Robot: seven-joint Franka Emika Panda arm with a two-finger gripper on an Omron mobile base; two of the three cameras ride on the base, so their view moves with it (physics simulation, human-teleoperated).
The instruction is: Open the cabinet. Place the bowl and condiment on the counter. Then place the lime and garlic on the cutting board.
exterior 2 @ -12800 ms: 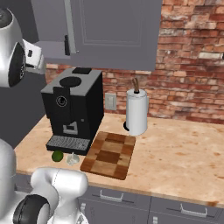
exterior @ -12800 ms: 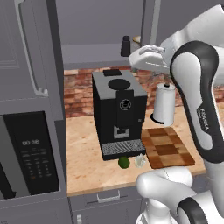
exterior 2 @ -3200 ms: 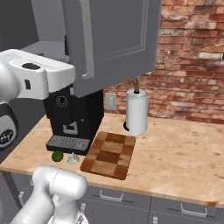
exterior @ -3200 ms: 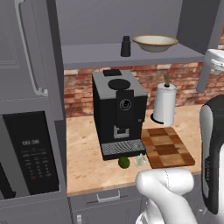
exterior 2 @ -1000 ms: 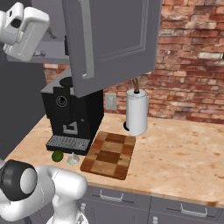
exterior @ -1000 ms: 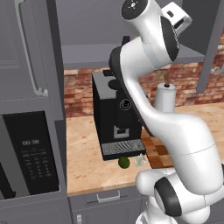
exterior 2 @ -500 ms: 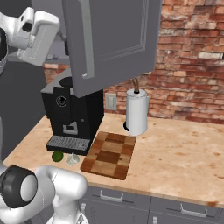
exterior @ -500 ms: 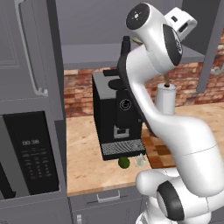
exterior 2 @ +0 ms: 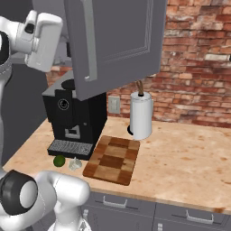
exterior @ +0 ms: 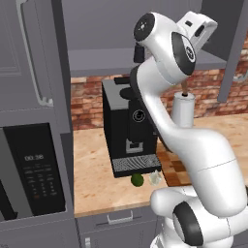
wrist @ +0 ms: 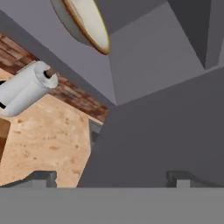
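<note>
As arm swings leftward, cabinet stays open

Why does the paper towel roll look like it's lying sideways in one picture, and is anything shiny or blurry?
In the hand view the camera is rolled with the hand, so the paper towel roll and the bowl look tipped; edges there are soft. In the right base view the roll stands upright and the counter is evenly lit, with no glare. In the left base view the robot's arm blocks much of the scene.

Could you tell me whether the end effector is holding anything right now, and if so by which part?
Nothing is held. In the hand view the end effector is open with empty space between its tips; the bowl sits on the cabinet shelf, untouched.
</note>
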